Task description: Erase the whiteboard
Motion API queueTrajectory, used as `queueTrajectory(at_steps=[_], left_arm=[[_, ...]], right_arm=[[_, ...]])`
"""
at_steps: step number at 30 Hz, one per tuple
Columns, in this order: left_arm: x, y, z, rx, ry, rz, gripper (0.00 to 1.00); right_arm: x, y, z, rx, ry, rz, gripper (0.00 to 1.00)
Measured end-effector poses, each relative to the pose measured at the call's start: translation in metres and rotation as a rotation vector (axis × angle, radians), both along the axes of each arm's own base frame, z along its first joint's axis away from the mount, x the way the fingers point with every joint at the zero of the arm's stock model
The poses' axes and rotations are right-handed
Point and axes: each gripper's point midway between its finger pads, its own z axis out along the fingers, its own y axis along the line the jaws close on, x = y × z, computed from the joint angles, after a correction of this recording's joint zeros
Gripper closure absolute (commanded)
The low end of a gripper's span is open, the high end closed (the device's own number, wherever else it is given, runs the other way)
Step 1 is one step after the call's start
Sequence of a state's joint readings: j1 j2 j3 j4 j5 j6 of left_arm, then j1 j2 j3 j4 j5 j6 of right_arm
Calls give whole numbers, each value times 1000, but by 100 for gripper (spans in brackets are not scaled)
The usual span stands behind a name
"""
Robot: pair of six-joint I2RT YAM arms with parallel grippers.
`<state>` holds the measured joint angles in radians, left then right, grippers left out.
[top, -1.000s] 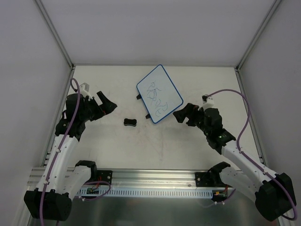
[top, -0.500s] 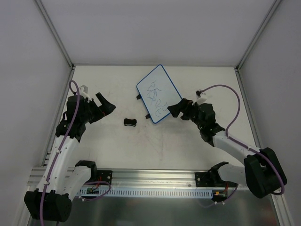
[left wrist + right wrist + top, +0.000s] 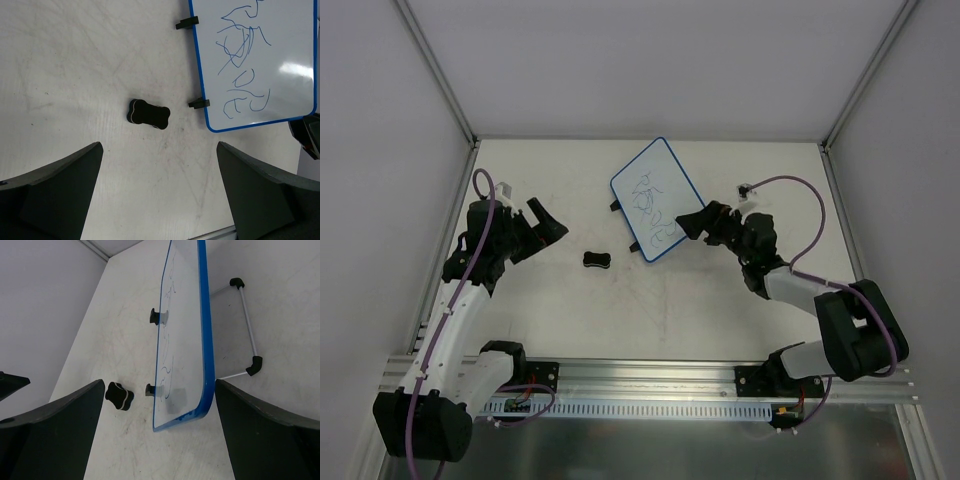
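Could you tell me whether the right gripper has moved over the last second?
Yes, the right gripper moved left, toward the right edge of the whiteboard.

left fingers (image 3: 50,200) spread (wide) | right fingers (image 3: 45,435) spread | right arm (image 3: 790,288) outstretched

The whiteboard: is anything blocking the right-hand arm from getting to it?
Nothing visible does. The right gripper sits right at the nearest edge of the whiteboard, jaws open, with no object between them. The black eraser lies off to the left, out of that path.
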<state>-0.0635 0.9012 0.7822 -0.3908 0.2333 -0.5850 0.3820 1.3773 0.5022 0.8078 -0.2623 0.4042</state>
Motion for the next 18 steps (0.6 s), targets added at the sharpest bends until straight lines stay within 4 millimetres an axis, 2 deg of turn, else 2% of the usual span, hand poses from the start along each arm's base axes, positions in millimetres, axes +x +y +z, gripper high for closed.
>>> queueTrajectory(at_steps=[2,5,6,8,9,15,18], left_arm=[[0,0,0,0,0,-1,1],[0,0,0,1,2,-1,1],[-1,0,-1,2,4,-1,1],[-1,0,-1,3,7,-3,1],[-2,0,-2,4,9,-3,1],[-2,1,-2,8,9,-4,1],[-2,1,-2,8,10,-3,1]], right_arm=[[3,0,-2,16,1,8,6],[5,2,-5,30,7,29,12],[5,3,-5,33,6,36,19],[7,6,-2,41,3,51,24],[8,7,0,43,-1,56,31],[11,5,3,40,-17,53,55],[11,4,2,32,-22,49,60]])
